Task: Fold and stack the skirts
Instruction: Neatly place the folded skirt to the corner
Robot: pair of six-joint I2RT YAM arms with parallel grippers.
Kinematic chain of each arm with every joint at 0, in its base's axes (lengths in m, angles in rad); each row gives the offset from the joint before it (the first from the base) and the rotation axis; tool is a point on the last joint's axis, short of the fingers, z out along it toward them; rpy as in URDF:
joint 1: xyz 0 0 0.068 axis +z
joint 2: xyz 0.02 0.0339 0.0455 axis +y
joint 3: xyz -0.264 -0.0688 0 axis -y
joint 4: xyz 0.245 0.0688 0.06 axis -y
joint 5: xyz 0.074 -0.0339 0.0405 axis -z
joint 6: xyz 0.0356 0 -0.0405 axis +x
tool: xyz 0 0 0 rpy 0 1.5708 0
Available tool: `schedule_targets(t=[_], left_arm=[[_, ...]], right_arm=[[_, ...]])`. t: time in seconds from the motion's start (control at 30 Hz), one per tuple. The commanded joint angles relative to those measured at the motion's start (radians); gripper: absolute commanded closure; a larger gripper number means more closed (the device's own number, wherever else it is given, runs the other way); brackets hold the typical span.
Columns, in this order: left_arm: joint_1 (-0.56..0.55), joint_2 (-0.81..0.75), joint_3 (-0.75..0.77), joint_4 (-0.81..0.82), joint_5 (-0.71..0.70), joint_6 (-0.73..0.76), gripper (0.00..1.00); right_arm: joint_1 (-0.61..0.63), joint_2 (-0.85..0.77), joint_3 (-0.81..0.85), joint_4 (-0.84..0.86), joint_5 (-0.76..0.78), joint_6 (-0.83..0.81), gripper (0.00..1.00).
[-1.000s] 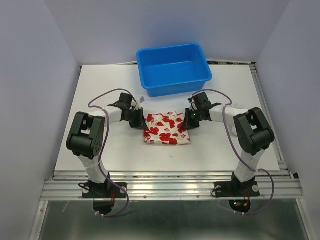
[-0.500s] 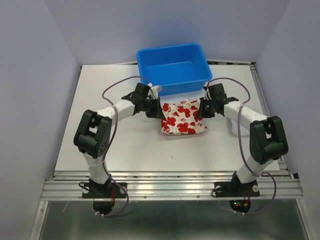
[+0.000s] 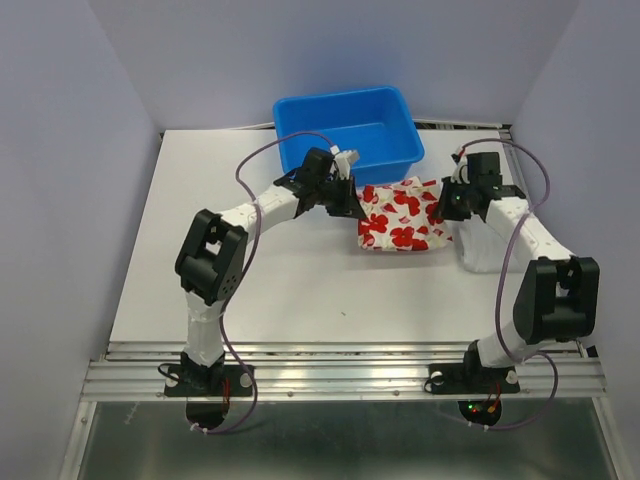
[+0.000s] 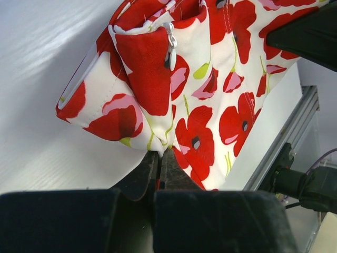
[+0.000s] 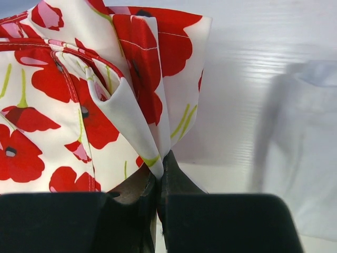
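Noted both arms stretched forward, elbows bent, wrists angled inward toward each other. Found left gripper pinched tight on floral skirt at its left edge, right gripper clamped likewise on right edge.

In the centre right of the frame, the folded flowered skirt spans between the two arms, just below the blue tub. The left fingers are pinched onto its left edge and the right fingers onto its right edge. The plain white skirt lies on the white tabletop at the right, partly under the right arm.
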Motion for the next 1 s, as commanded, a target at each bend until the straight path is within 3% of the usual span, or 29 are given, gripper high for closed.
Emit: schedule_targets(t=[0.0,0.3,0.53,0.77,0.97], left_arm=[[-0.04,0.047,0.139,0.047,0.024,-0.031,1.0],[-0.171,0.271,0.538,0.081,0.011,-0.066,1.0],[-0.275,0.438,0.724,0.193,-0.003,-0.115,1.0],[-0.317,0.593,0.818,0.303,-0.029,-0.161,1.0],[-0.318,0.693,0.874,0.349,-0.08,-0.138,1.0]], right_arm=[[-0.107,-0.068,0.08,-0.041,0.0,-0.095,0.99],[-0.374,-0.086,0.204,-0.145,-0.058,-0.267,1.0],[-0.575,-0.056,0.252,-0.199,-0.104,-0.408,0.99],[-0.638,0.01,0.174,-0.151,-0.109,-0.477,1.0],[-0.638,0.065,0.082,-0.006,-0.148,-0.454,1.0]])
